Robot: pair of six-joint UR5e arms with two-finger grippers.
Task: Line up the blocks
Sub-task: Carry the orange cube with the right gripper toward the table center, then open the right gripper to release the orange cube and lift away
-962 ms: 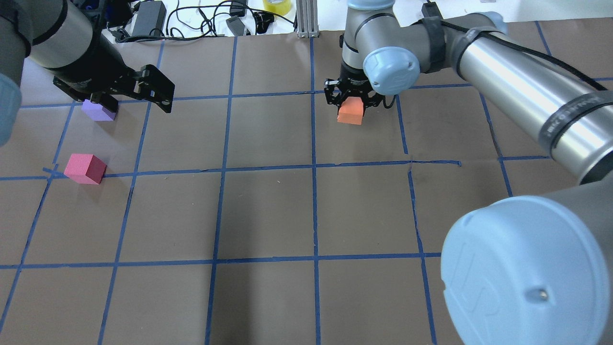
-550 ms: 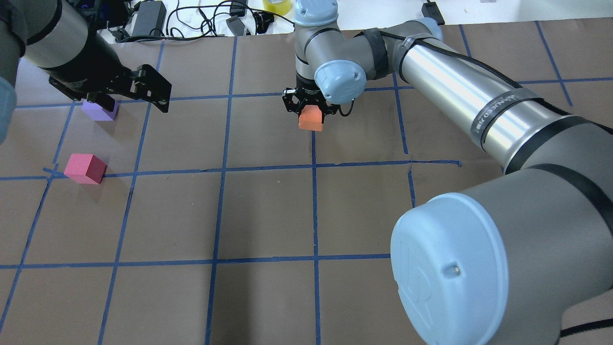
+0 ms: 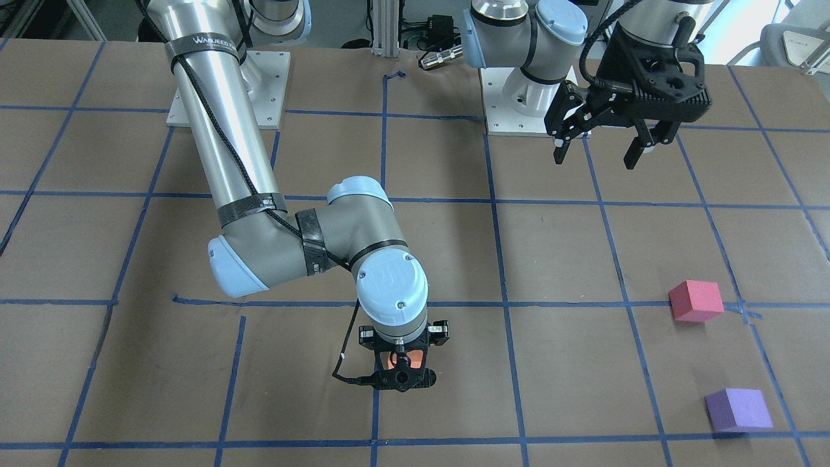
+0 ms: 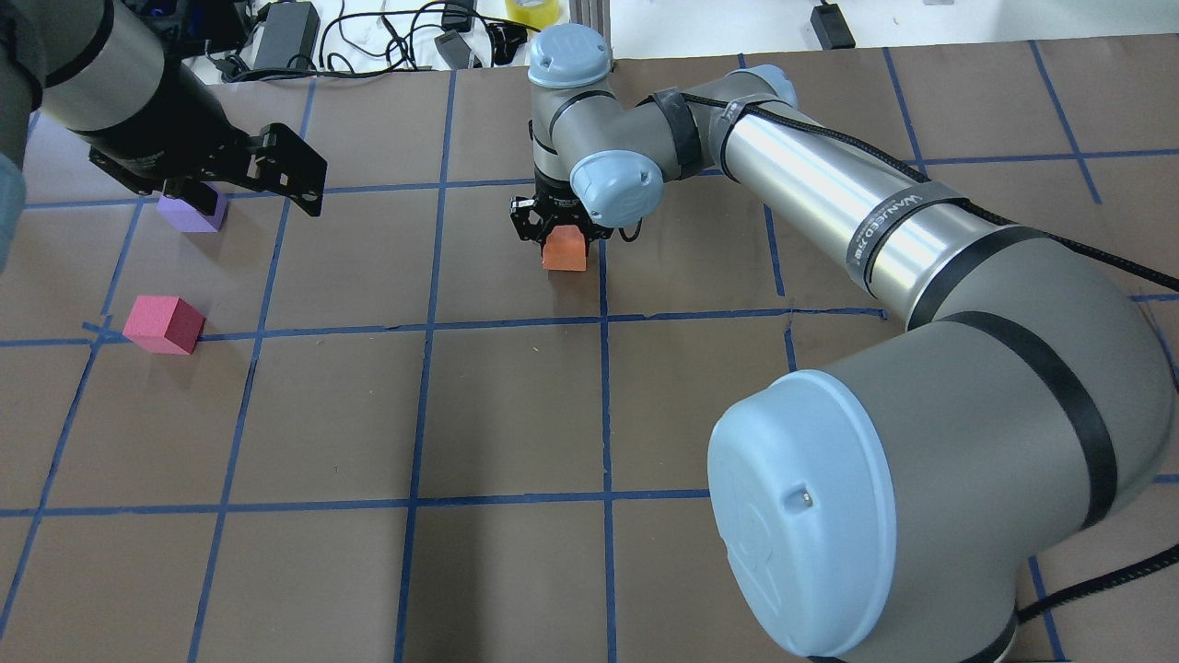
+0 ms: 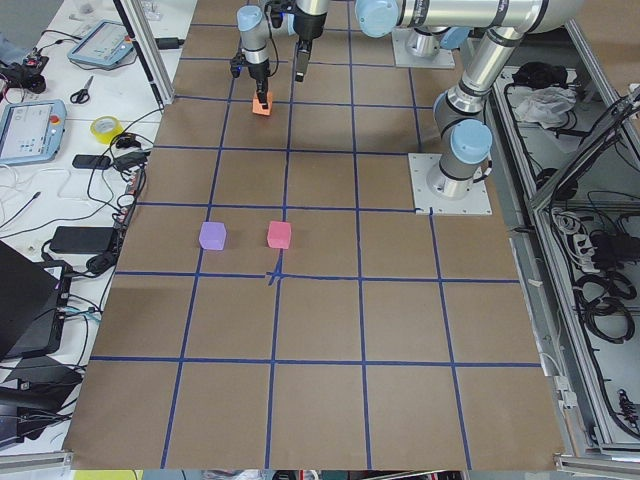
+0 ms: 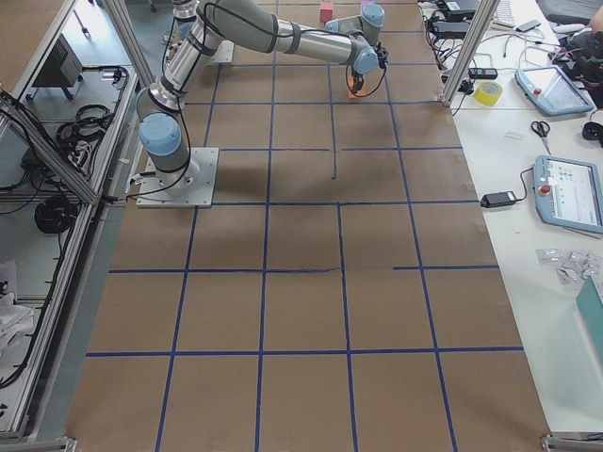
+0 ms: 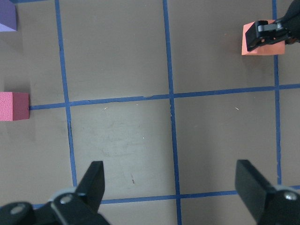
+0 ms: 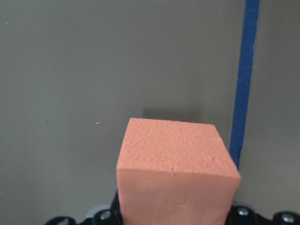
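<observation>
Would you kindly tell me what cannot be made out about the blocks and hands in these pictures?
Orange block: in the front-facing view it is mostly hidden behind the right hand. Whether it touches the table is unclear.
Purple block: in the overhead view its far part is covered by the left hand. The left wrist view cuts it off at the top-left corner.
Pink block: the left wrist view cuts it at the left edge.
Exterior right view: the pink and purple blocks are too small.

My right arm (image 6: 273, 36) rises from its base plate (image 6: 203, 181) and reaches across the brown table (image 6: 301, 311) toward its far end. There my right gripper (image 6: 357, 83) points down, with an orange block (image 6: 355, 92) showing at its tip. Farther off lies a pinkish-red block (image 6: 326, 11). A yellow tape roll (image 6: 489, 92) sits on the side bench.
</observation>
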